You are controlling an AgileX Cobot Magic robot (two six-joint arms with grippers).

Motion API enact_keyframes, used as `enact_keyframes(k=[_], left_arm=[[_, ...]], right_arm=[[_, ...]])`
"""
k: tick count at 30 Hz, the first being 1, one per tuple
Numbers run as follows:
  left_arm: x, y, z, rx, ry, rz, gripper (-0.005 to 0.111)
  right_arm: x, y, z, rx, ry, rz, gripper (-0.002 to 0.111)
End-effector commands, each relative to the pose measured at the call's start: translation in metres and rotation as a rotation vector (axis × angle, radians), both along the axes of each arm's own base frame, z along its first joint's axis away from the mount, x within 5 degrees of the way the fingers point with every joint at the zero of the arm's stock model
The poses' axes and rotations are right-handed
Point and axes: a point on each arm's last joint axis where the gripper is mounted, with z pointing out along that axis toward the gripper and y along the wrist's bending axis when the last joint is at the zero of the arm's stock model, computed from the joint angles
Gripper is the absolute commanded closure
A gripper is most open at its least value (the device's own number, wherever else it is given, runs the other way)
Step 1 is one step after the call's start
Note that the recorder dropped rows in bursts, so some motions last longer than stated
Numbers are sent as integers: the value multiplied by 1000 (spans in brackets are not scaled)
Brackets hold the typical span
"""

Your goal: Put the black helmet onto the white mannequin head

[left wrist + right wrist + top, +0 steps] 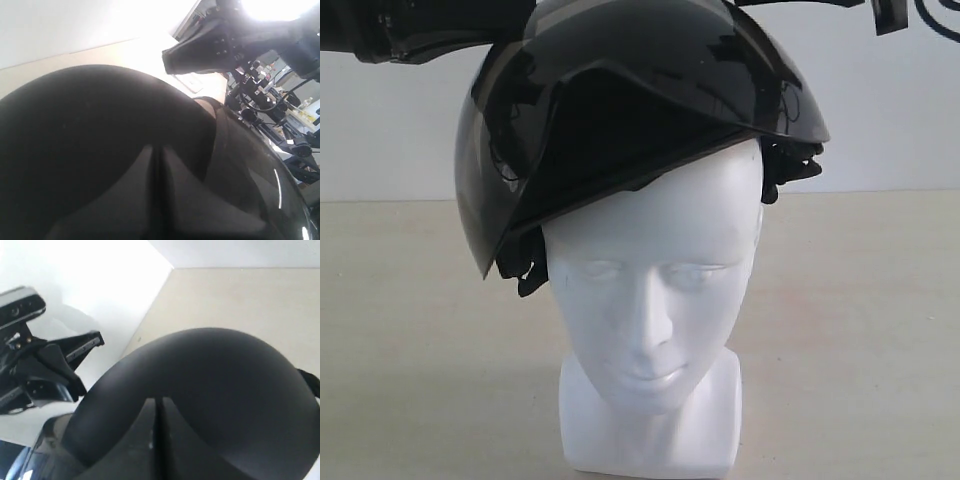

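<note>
White head (650, 290) stood toward the table's (400, 350) near edge, about midway along it, face forward. Black helmet (650, 80) sat on its crown but crooked. The visor (480, 200) hung toward the left edge instead of over the face, so it probably needed squaring. Left gripper (157, 155) was closed, fingers together, holding nothing, tips at the shell, likely to nudge it. Right gripper (156, 407) was the same: closed and empty, at the shell. Wall (880, 120) behind.

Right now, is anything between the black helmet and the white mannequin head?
Nothing visible. The glossy-black rounded helmet already rests on the smooth white mannequin head, tilted, its smoky visor lower on the exterior view's left.
</note>
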Motion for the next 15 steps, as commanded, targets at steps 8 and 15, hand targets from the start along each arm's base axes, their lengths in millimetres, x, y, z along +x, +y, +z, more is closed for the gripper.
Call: enact_keyframes(k=[8,15], left_arm=[[8,6,-7,43,8,72,102],[21,21,-21,32,71,112,102]], right_arm=[[38,-13,-25,134,30,-24,108],[32,15,-26,139,14,65,108]])
